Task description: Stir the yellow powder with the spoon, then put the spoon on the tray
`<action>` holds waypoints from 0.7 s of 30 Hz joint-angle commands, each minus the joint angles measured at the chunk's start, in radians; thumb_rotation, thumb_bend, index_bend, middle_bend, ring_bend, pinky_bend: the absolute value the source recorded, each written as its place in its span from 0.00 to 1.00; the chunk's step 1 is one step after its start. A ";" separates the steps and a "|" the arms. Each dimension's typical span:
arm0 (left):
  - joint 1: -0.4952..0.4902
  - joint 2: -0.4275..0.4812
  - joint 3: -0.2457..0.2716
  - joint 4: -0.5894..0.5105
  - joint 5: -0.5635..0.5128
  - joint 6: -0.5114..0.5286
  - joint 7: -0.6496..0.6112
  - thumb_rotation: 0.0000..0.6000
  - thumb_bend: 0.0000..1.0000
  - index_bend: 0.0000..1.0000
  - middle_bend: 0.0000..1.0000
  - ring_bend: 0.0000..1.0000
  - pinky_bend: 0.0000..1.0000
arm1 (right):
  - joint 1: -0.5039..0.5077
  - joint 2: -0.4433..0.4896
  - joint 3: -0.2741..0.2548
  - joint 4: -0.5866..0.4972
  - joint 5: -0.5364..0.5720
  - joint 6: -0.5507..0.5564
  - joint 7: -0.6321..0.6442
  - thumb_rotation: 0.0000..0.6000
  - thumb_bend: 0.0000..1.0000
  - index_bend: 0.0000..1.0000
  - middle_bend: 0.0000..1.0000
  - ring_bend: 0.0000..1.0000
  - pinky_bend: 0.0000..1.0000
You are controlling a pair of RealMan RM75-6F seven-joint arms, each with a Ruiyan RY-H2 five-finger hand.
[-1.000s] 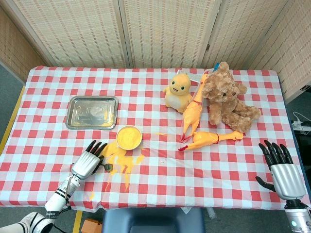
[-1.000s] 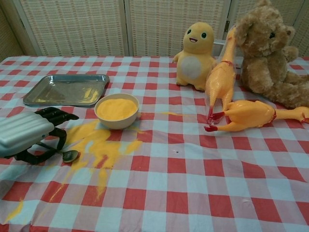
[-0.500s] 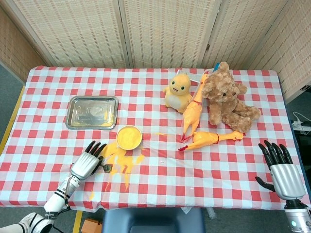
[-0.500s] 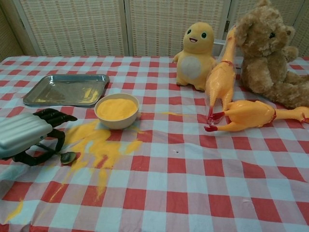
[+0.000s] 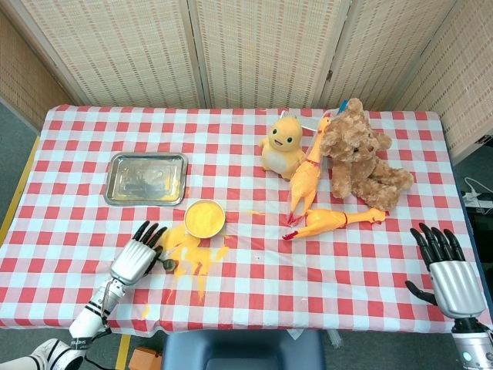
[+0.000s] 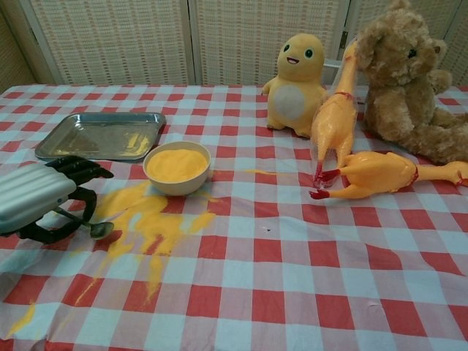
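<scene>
Spoon [image 6: 93, 229] was in the grasp of the left robot hand [image 6: 38, 199], low over spilled yellow powder [image 6: 150, 219] beside the bowl [image 6: 177, 167]. Tray [image 6: 101, 136] stood behind. Toys [image 6: 364, 175] lay close together. The right robot hand [image 5: 448, 270] was released, fingers spread.

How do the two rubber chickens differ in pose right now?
The upright yellow rubber chicken leans against the brown teddy bear, head up, feet on the cloth. The lying yellow rubber chicken is flat on the checked tablecloth, neck pointing right. Both are yellow with red feet that nearly meet.
</scene>
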 commanded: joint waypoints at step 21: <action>-0.133 0.057 -0.236 -0.312 -0.177 -0.036 0.351 1.00 0.51 0.75 0.10 0.00 0.00 | 0.007 0.013 0.002 -0.002 0.003 -0.012 0.020 1.00 0.07 0.00 0.00 0.00 0.00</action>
